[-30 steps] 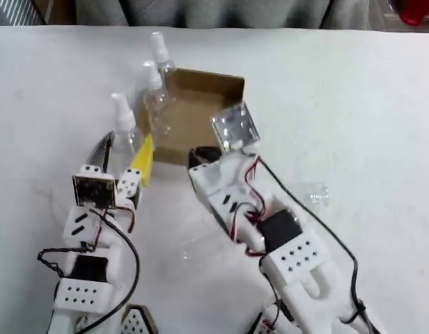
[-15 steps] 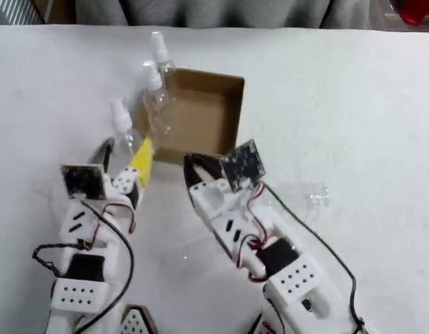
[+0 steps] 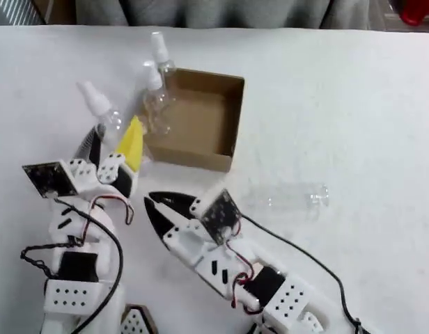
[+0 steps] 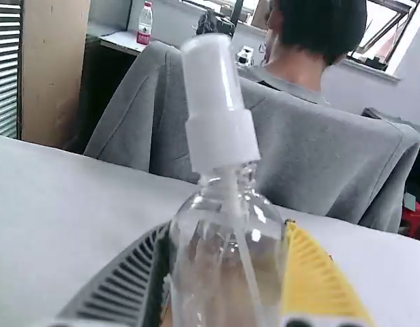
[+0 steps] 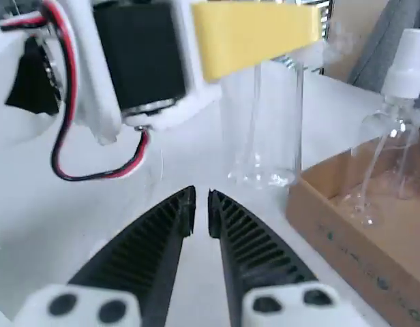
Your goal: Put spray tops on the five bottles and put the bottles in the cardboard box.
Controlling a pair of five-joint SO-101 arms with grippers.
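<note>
Left gripper (image 3: 113, 136) clamped on capped bottle (image 3: 102, 113) — probably light, slick, thin-walled. Mid-body hold suits it, not the spray top (image 4: 217, 102). Right gripper (image 5: 200, 203) partly open, empty.

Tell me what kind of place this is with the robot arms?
Probably an office or lab workroom: there is a white work table, window blinds at the side, and a desk and windows at the back.

White table (image 3: 354, 104), grey cloth (image 4: 346, 157) behind, wooden panel (image 4: 53, 68), slatted blind (image 4: 4, 68), bright window (image 4: 394, 24)
</note>
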